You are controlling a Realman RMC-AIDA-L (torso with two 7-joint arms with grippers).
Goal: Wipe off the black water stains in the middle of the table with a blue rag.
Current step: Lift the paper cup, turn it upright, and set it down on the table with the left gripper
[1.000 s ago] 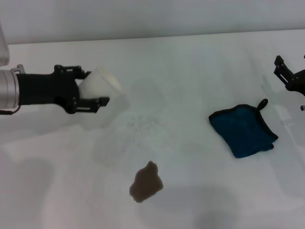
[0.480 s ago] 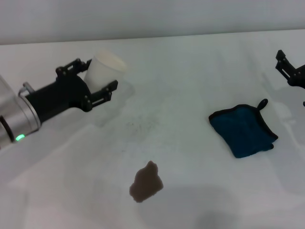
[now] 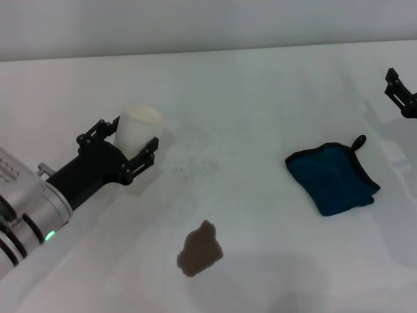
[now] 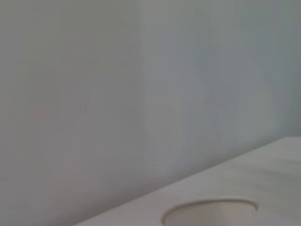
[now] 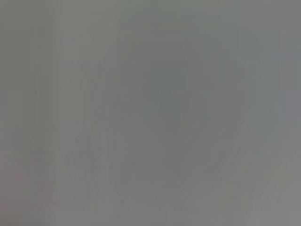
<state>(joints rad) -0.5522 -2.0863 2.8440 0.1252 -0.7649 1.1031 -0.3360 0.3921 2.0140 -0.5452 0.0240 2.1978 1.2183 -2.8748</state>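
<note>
Black water stains (image 3: 200,249): one lobed brown-grey blotch near the tabletop's (image 3: 260,98) front edge, left of centre. Blue rag (image 3: 333,178) lies flat toward the right edge, loop corner pointing to the far side, well apart from the blotch. Left end effector (image 3: 128,145) pinches an upright white paper cup (image 3: 136,130) toward the left side. Right end effector (image 3: 401,93) at far right edge; open and empty.

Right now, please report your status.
Left gripper shut on white cup. Right gripper far right, idle. Blue rag untouched; stain unwiped.
</note>
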